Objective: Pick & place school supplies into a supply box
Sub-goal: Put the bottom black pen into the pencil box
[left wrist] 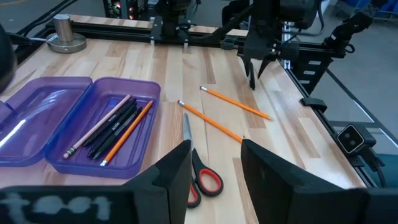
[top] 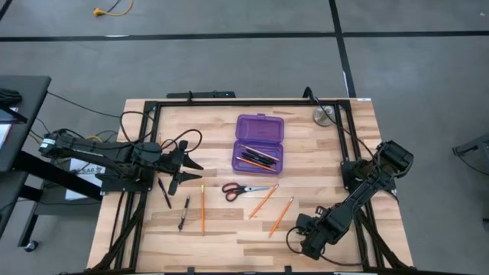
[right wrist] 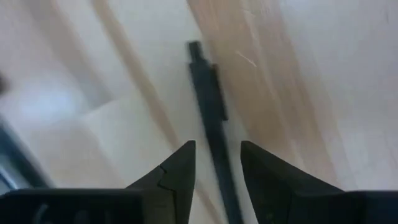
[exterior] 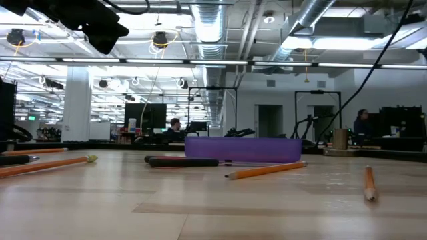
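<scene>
One black pen (right wrist: 207, 93): lies lengthwise in the gap of the right gripper (right wrist: 216, 145), fingers spread either side, not pinching. Left gripper (left wrist: 216, 144), likewise spread, faces the scissors (left wrist: 202, 177).

pen (right wrist: 214, 137) blurred, end behind fingers (right wrist: 174, 174)

Both arms are built of dark, near-black blocky links, the left arm (top: 107, 160) showing from nine o'clock on the table and the right arm (top: 359, 195) from four o'clock. Loose black cables loop off the left arm near its wrist, and a white label with dark print sits by its base. Each gripper carries two matte black, flat, wedge-shaped fingers (left wrist: 177, 171) that taper to angled tips.
</scene>
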Available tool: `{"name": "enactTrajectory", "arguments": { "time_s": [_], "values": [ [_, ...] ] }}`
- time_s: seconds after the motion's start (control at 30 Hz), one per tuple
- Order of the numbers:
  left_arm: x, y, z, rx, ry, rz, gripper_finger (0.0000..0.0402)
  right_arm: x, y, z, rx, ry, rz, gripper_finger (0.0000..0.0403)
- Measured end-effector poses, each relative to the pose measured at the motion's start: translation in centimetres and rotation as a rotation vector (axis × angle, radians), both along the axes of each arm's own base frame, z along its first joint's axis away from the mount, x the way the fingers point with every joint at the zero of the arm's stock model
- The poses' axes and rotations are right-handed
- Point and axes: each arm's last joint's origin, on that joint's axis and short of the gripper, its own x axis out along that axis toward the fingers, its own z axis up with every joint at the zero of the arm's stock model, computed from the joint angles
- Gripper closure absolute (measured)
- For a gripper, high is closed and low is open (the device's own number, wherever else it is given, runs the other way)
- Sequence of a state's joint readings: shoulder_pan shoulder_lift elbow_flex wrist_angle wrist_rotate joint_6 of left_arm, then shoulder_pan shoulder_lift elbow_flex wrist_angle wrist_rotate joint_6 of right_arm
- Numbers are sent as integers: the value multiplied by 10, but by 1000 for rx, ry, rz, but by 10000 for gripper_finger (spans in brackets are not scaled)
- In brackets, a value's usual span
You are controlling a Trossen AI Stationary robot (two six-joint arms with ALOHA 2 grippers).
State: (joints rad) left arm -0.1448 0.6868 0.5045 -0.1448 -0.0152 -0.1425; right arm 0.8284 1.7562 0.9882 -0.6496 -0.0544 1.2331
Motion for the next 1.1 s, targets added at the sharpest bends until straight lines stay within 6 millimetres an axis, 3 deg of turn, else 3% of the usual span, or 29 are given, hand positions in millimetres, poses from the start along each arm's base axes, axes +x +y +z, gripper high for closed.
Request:
{"name": "enactTrajectory", "arguments": {
  "time_s": [0.33, 0.53, 0.9, 1.1],
  "values": [
    [0, 0, 0, -4, 2, 1, 274, 1, 2, -19, -43, 91, -7, 302],
    [0, 0, -1, -10, 8, 3, 274, 0, -3, -11, -53, 52, -55, 314],
    [0, 0, -1, -10, 13, 3, 274, 0, -3, -5, -31, 32, -52, 393],
    [-1, 0, -2, -8, 25, 3, 274, 0, -3, -5, -27, 34, -51, 382]
  ]
}}
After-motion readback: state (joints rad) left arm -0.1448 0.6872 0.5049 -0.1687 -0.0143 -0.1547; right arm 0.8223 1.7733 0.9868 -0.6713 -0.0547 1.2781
